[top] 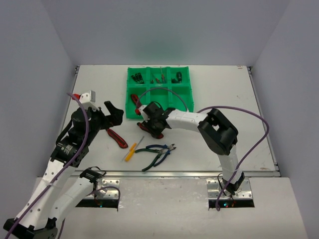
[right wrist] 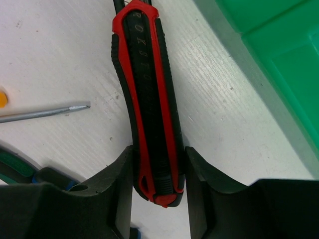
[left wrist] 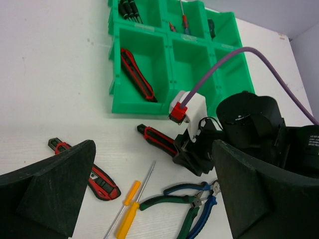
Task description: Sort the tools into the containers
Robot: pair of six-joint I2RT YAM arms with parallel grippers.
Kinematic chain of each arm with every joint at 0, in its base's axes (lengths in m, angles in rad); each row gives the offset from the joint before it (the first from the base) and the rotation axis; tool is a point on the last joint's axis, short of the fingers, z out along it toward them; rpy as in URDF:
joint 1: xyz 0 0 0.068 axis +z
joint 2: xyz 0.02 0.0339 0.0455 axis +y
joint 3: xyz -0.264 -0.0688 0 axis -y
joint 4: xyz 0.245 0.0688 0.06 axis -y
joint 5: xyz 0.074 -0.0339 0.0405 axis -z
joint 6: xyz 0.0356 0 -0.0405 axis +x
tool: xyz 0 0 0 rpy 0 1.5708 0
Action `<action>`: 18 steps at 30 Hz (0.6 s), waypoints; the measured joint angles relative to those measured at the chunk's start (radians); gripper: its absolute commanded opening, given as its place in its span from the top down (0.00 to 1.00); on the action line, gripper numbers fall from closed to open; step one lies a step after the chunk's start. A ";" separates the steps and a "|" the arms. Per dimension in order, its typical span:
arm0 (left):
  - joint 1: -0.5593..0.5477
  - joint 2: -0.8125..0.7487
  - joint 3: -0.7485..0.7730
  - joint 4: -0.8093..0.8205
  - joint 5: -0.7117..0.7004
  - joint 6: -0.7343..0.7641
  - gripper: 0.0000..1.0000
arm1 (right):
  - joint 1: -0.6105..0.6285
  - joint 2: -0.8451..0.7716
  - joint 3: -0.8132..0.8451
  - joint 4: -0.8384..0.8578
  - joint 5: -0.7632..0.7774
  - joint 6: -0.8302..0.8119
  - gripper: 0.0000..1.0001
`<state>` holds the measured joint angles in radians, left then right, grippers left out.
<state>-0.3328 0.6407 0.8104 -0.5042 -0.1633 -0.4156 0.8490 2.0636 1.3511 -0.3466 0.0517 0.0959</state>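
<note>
A: The right gripper [right wrist: 158, 164] is down on a red-and-black utility knife [right wrist: 149, 89]. Its own wrist camera shows both fingers pressed against the flanks at the butt end. I'd call that clamped, with the knife lying flat on the table [top: 224, 99].

B: So the step in hand is a pick. Where's the knife lying?

A: Mid-table, just beside the near wall of the green tray [left wrist: 142, 105], which sits by the far edge.

B: The overhead view won't give you that grip, because the wrist hides the fingers.

A: True, but overhead gives the spread. There's another knife [top: 115, 137] toward the left edge. The yellow screwdriver [top: 130, 152] and pliers [top: 158, 152] are nearer the front edge, and small screwdrivers [top: 137, 77] sit in the tray's far row.

B: And the left gripper [top: 115, 112]?

A: Spread wide, holding nothing, hovering near the left edge. Its camera gives the clue: a matching knife [left wrist: 137, 74] already in the near-left compartment.

B: Then the next move, I'd judge, is to lift clear, cross the near wall and lay it alongside that one.

A: Held at one end, it may droop, so it calls for a level lift.
</note>
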 measured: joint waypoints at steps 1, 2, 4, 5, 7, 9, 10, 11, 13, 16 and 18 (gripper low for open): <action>0.000 0.000 -0.003 -0.003 0.005 0.000 0.00 | 0.000 0.001 0.002 -0.003 0.000 0.000 0.90; 0.000 -0.002 -0.005 -0.003 0.010 0.000 0.00 | 0.002 0.001 0.003 -0.004 0.000 0.000 0.93; 0.000 0.000 -0.005 -0.001 0.017 -0.001 0.00 | 0.004 0.000 0.003 -0.004 -0.001 -0.002 0.94; 0.000 -0.001 -0.006 -0.003 0.020 -0.003 0.00 | 0.006 -0.001 0.003 -0.005 -0.003 -0.002 0.95; 0.000 -0.011 -0.006 -0.002 0.027 -0.011 0.00 | 0.013 -0.008 0.002 -0.013 -0.004 -0.002 0.95; 0.000 -0.025 -0.008 0.003 0.032 -0.030 0.00 | 0.022 -0.033 -0.005 -0.023 -0.006 -0.003 0.95; 0.000 -0.031 -0.013 0.011 0.036 -0.043 0.00 | 0.027 -0.056 -0.014 -0.027 -0.008 -0.003 0.95; 0.000 -0.036 -0.022 0.022 0.041 -0.057 0.00 | 0.030 -0.085 -0.022 -0.031 -0.009 -0.003 0.95; 0.000 -0.049 -0.056 0.049 0.063 -0.089 0.00 | 0.035 -0.146 -0.033 -0.039 -0.019 -0.003 0.95; 0.000 -0.060 -0.098 0.083 0.095 -0.132 0.00 | 0.039 -0.245 -0.036 -0.047 -0.047 -0.001 0.96; 0.000 -0.051 -0.134 0.129 0.125 -0.167 0.00 | 0.039 -0.312 -0.047 -0.039 -0.070 0.006 0.97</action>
<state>-0.3328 0.5895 0.6761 -0.3755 -0.0381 -0.5831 0.8879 1.7521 1.3038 -0.3857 -0.0185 0.1015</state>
